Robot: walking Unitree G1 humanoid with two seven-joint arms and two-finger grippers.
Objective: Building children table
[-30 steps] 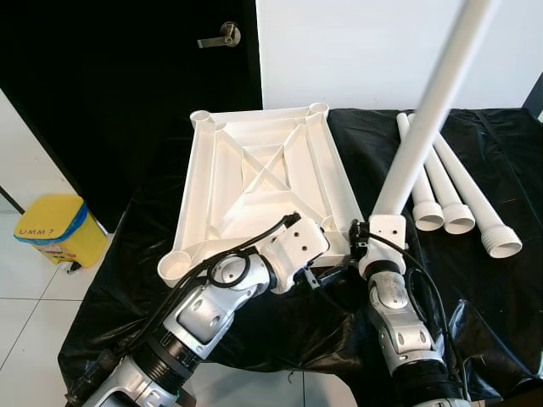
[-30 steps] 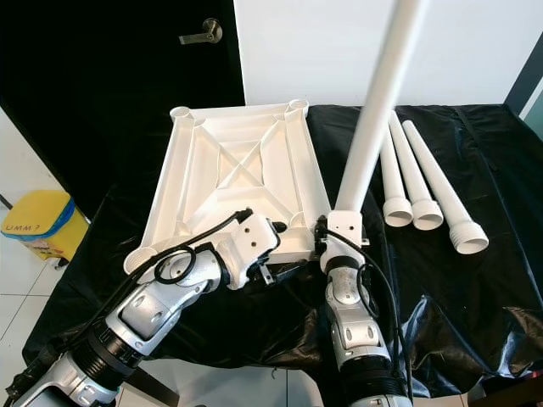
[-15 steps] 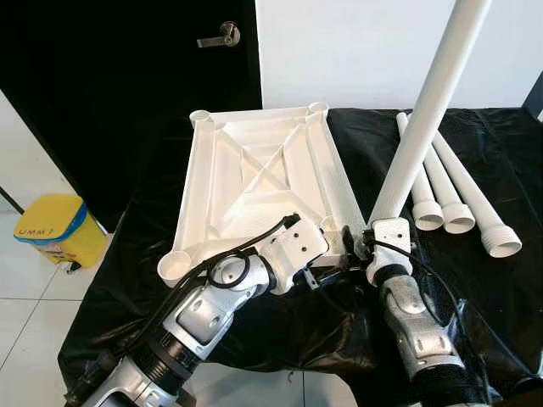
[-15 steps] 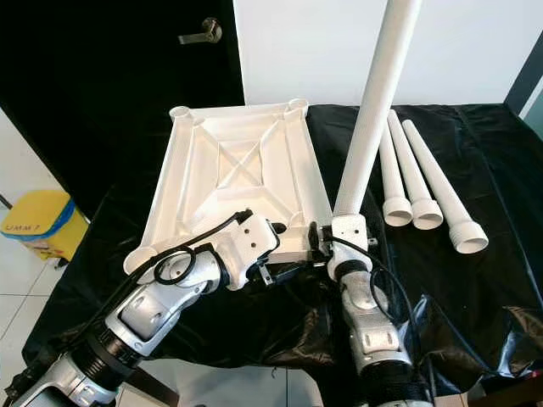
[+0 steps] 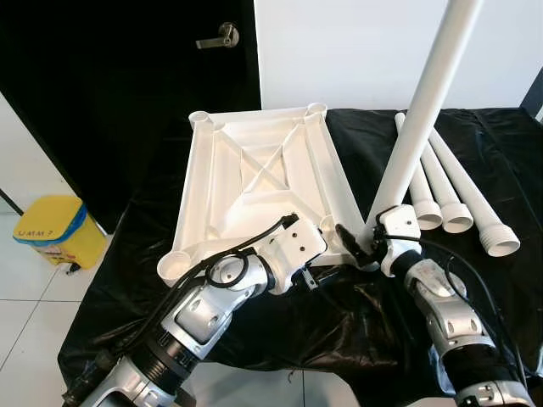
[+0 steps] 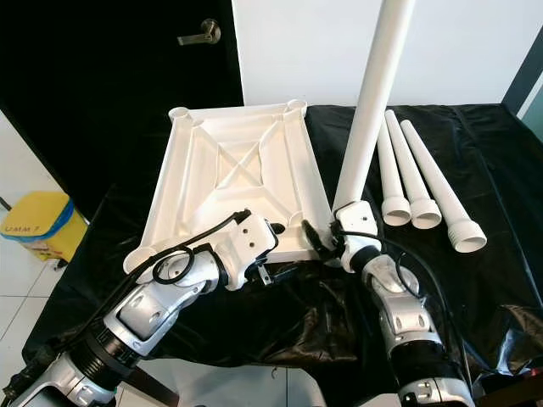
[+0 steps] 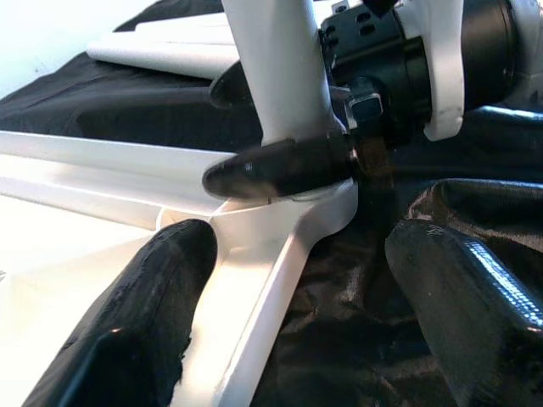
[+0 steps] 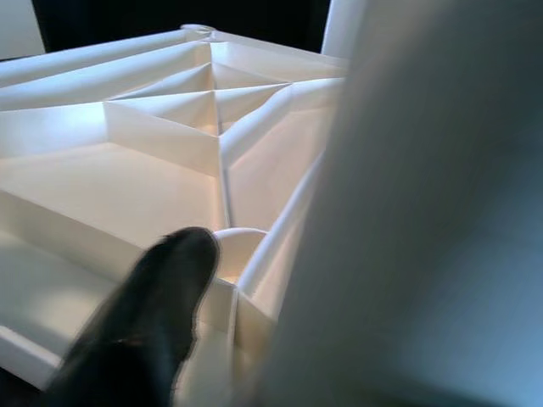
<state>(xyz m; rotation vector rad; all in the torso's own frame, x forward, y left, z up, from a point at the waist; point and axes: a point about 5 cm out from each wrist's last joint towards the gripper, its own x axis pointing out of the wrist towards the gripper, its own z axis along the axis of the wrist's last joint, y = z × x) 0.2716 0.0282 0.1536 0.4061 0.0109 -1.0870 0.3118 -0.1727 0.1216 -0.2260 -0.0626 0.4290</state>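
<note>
Tabletop [image 5: 254, 178], upside down with its ribs showing, lies in the middle of the frame on the black-draped surface [image 5: 475, 305]. At its near right corner a white leg [image 5: 416, 127] stands almost upright, its foot at the corner socket [image 7: 318, 199].

Since a second ago the right arm has swung out to the lower right and now reaches in from the side, where before it stood straight under the leg. The right claw [image 5: 366, 242] stands open around the leg's lower end, one black finger [image 7: 280, 168] lying across it just above the socket. The leg has tilted a little and kept its place over the corner. I judge this a re-angling to seat the leg; whether it is fully in the socket cannot be told.

Beside the same corner, the left claw [image 7: 297, 288] stands wide, one finger over the tabletop's rim and the other over the black cloth, gripping nothing.

Three more legs [image 5: 445, 191] lie side by side at the right, untouched, so most of the build is left.
</note>
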